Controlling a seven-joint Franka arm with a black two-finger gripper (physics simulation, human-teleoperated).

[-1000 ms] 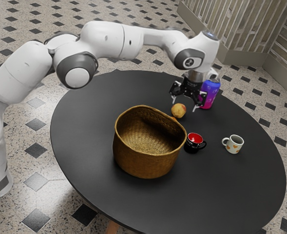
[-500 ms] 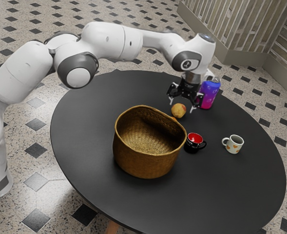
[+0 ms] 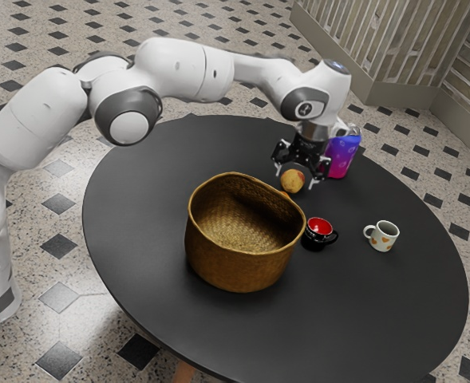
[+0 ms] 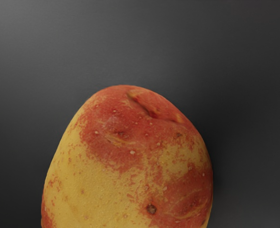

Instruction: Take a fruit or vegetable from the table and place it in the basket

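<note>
My gripper [image 3: 296, 180] is low over the table, its two fingers wide apart on either side of the yellow-red fruit [image 3: 292, 181], with a gap showing toward the exterior view's right. In the wrist view the fruit [image 4: 130, 161] looms large just under my hand, resting on the dark table. A woven brown basket [image 3: 238, 267] stands upright nearer the exterior camera, its inside bare of fruit where it shows. A small orange bit [image 3: 286, 194] peeks out behind the basket's rim; what it belongs to is hidden.
Close behind the gripper stands a blue-purple bottle [image 3: 342, 155]. Beside the basket is a black mug with red inside [image 3: 317, 234], and farther toward the exterior view's right a white mug with orange marks [image 3: 382, 237]. All stand on the round black table [image 3: 354, 319].
My open gripper has come down and shifted toward the exterior view's left, from above and beside the fruit to around it. The fruit and the other objects have stayed put.
</note>
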